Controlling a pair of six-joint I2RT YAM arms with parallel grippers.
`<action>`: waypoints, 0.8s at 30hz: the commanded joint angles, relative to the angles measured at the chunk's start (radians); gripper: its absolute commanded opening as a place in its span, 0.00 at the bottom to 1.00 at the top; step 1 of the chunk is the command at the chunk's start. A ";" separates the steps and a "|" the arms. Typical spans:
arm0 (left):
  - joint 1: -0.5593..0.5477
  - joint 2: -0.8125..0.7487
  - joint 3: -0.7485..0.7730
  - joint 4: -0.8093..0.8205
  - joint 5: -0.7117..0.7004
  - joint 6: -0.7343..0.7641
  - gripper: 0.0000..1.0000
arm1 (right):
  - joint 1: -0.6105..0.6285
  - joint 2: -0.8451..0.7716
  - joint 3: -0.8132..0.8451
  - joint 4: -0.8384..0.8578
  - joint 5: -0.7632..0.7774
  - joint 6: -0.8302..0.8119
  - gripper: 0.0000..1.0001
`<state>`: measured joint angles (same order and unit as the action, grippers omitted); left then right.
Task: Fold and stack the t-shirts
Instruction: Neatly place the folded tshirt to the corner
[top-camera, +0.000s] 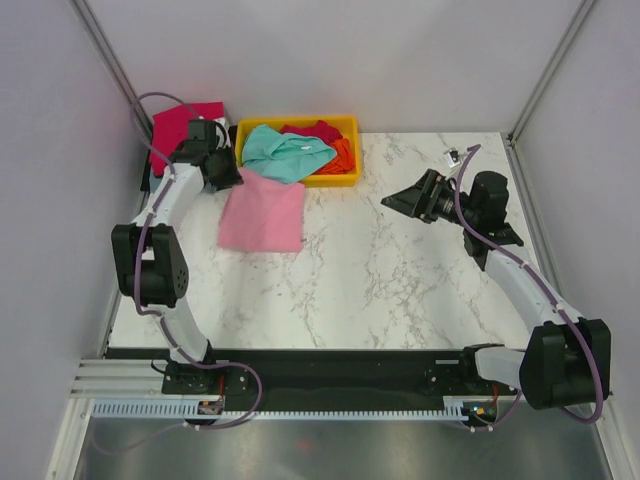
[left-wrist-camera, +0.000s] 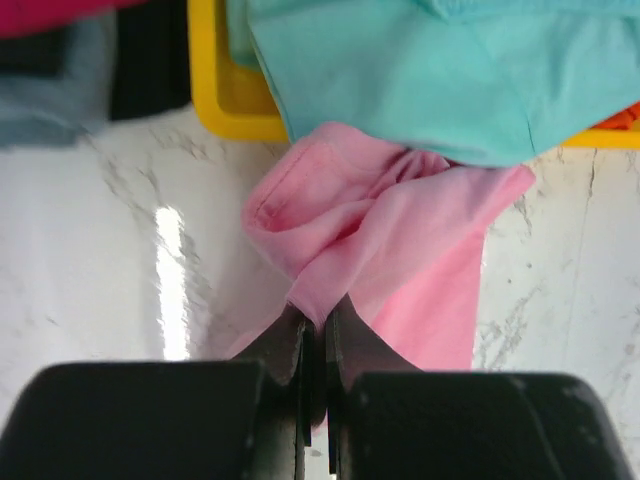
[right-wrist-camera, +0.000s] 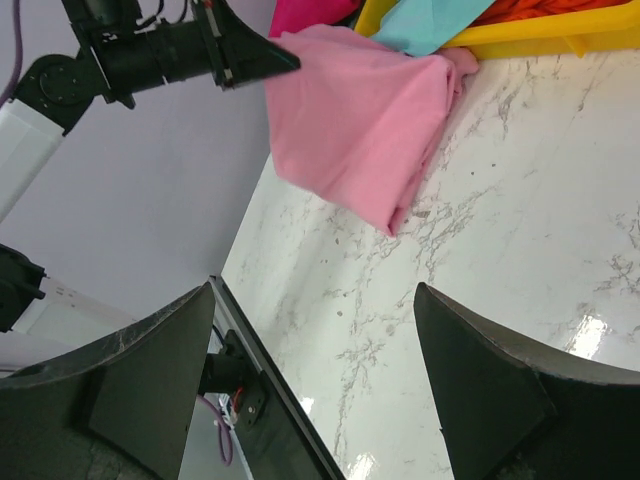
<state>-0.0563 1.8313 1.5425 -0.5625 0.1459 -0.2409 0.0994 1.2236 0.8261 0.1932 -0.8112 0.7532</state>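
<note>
The left gripper (left-wrist-camera: 318, 312) was pinched shut on a bunched fold of the pink tee (top-camera: 262, 215). The tee hung from that gripper just in front of the yellow tray (top-camera: 347, 123) — its far edge met the teal tee (top-camera: 280, 150), which spilled over the tray's near rim. A red tee (top-camera: 316, 130) and an orange tee (top-camera: 344, 153) sat in the tray behind the teal one. A crimson tee (top-camera: 180, 123) lay at the back left corner, beside the tray. The right gripper (top-camera: 400, 200) hung well apart over bare marble — jaws wide, holding nothing.
</note>
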 joint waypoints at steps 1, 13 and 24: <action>0.007 0.043 0.132 -0.040 -0.092 0.204 0.02 | 0.009 -0.015 -0.010 0.022 -0.006 -0.009 0.89; 0.102 0.195 0.441 -0.076 -0.086 0.219 0.02 | 0.031 0.020 -0.015 0.028 -0.008 -0.022 0.89; 0.203 0.302 0.709 -0.024 0.016 0.207 0.02 | 0.048 0.039 -0.005 0.028 -0.005 -0.029 0.89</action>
<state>0.1127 2.1017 2.1689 -0.6666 0.0906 -0.0681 0.1345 1.2568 0.8120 0.1936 -0.8108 0.7502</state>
